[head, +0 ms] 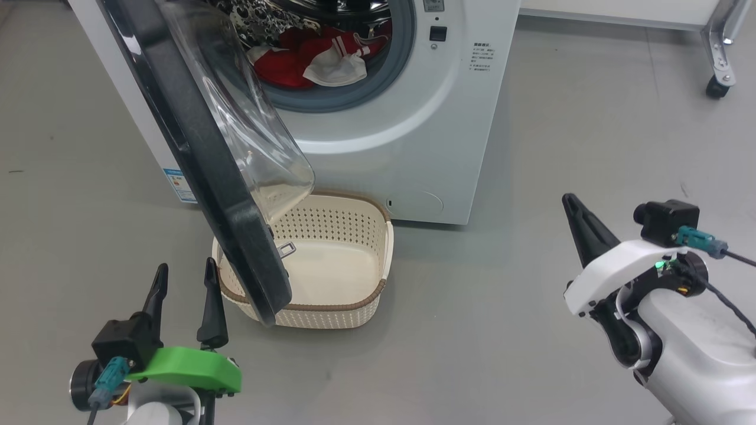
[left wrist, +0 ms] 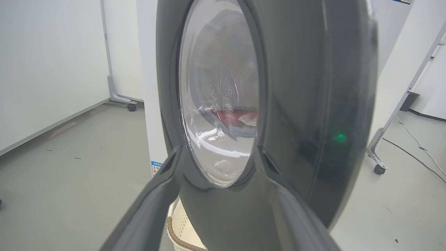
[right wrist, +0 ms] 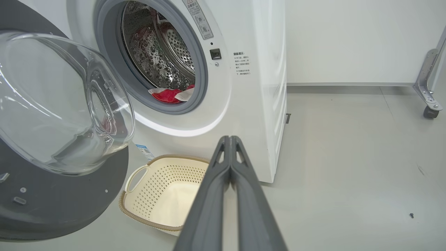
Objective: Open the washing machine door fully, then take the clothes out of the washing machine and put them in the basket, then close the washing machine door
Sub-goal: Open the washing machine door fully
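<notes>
Washing machine door [head: 201, 165] stands partly open in the head view, overhanging the basket [head: 354, 307]; clothes [head: 301, 59] lie inside the washing machine [head: 407, 147]. Left wrist view: left gripper [left wrist: 219, 155] fingers spread apart, empty, facing the door's outer face. Right wrist view: right gripper [right wrist: 230, 139] fingers pressed together, empty, beside the basket.

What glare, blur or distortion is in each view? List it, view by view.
Head view: even light, faint shadows, streaky reflections on the washing machine door glass. Left wrist view: its glossy rim mirrors a green light; left gripper fingers soft up close. Right wrist view: wide-angle bowing of the washing machine edges.
</notes>
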Controlling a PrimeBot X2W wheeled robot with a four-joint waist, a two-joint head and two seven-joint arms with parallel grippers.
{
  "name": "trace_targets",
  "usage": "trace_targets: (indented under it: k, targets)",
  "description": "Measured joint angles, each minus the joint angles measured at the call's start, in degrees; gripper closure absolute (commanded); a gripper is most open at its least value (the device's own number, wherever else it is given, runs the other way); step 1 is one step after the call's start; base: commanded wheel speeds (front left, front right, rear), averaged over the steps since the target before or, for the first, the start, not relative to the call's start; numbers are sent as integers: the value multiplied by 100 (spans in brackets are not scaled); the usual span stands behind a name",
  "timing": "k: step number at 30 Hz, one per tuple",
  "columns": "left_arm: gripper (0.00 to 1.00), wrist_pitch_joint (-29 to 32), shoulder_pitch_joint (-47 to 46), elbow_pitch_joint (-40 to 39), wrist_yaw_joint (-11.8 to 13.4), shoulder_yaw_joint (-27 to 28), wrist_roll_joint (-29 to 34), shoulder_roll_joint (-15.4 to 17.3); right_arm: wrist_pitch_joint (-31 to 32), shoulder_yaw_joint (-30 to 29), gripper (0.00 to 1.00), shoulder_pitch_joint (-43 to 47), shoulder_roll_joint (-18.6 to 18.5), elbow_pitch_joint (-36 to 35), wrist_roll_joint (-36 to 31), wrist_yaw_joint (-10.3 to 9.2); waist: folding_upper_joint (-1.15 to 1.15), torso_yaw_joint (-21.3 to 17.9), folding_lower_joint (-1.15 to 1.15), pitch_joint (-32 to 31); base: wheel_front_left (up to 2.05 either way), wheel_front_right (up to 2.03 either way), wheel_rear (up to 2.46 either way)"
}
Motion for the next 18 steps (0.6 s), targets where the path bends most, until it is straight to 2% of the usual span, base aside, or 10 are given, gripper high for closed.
trace_targets:
  k: [6, 7, 11, 14, 15, 16, 17, 18]
  targets:
    - [0, 0, 73, -1, -68, 76, 45, 1, 86, -252, 100, 337, 24, -185, -414, -353, 0, -93, 0, -64, 0, 0, 0]
    - [0, 0, 73, -1, -68, 76, 45, 1, 86, -252, 100, 337, 24, -185, -414, -353, 0, -93, 0, -64, 0, 0, 0]
    - [0, 0, 86, -4, -103, 129, 77, 1, 133, -1048, 100, 493, 162, -577, -771, -590, 0, -130, 0, -71, 0, 0, 0]
    - [0, 0, 86, -11, -123, 164, 78, 1, 133, -1425, 100, 705, 260, -806, -1014, -637, 0, -156, 0, -67, 0, 0, 0]
    - [0, 0, 87, -13, -125, 169, 78, 1, 134, -1511, 95, 813, 301, -875, -1092, -638, 0, -165, 0, -65, 0, 0, 0]
    - [0, 0, 87, -13, -135, 174, 80, 1, 133, -1570, 67, 918, 334, -934, -1171, -644, 0, -173, 0, -63, 0, 0, 0]
    - [0, 0, 88, -13, -157, 178, 88, 1, 133, -1613, 29, 1018, 359, -998, -1298, -644, 0, -182, 0, -61, 0, 0, 0]
    - [0, 0, 90, -13, -167, 182, 88, 1, 133, -1656, 0, 1102, 378, -1067, -1428, -644, 0, -189, 0, -59, 0, 0, 0]
